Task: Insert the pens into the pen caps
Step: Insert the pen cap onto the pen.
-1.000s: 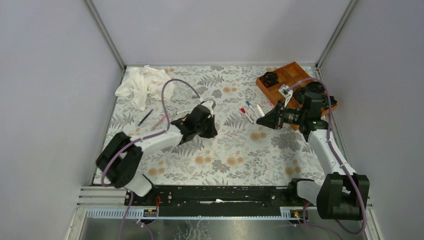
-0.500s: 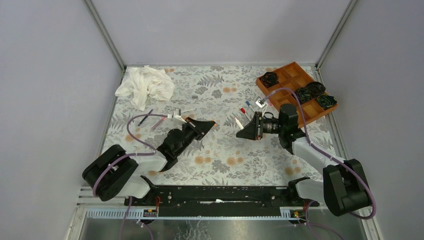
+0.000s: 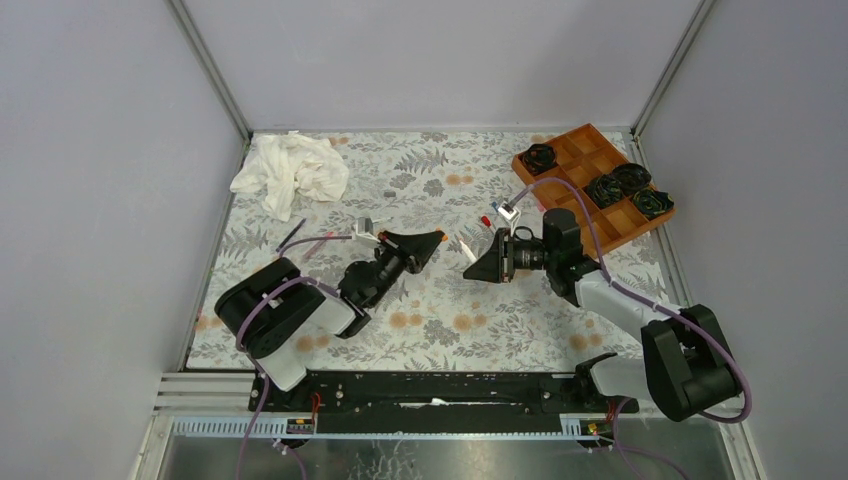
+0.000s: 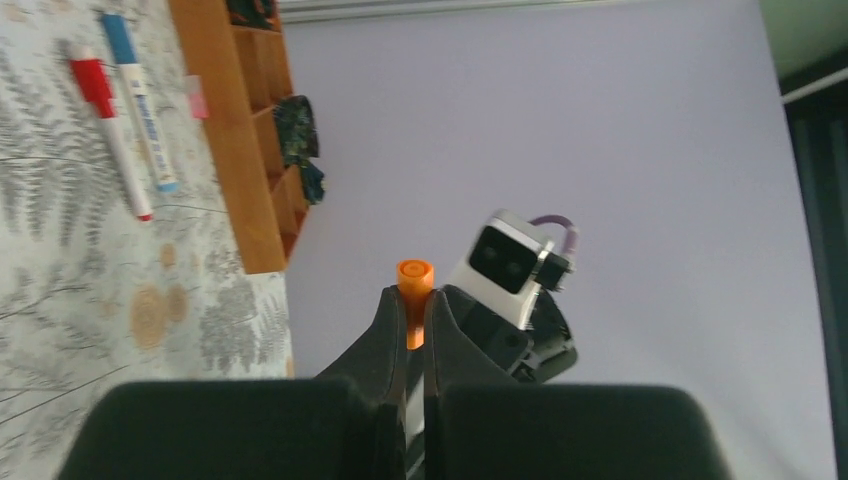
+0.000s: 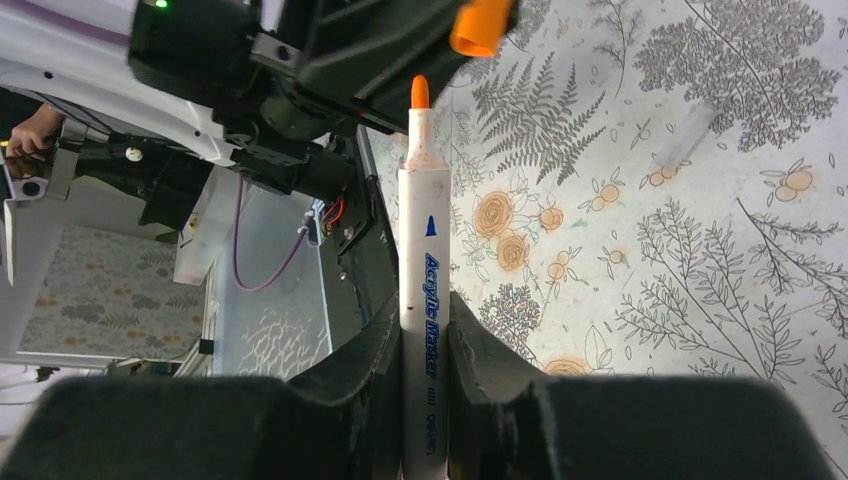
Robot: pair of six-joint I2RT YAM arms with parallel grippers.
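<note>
The left gripper (image 4: 414, 300) is being pressed together on an orange pen cap (image 4: 414, 277), which is being pinched between the fingertips with one end sticking out beyond them. The right gripper (image 5: 423, 320) is being closed around the white barrel of a pen (image 5: 423, 220). Its orange tip is being pointed toward that cap, close to it but not yet inside. Both are being held above the table, well to the left of the wooden tray (image 3: 578, 148). A red-capped pen (image 4: 108, 130) and a blue-capped pen (image 4: 140, 110) are lying side by side, nearer to the tray.
</note>
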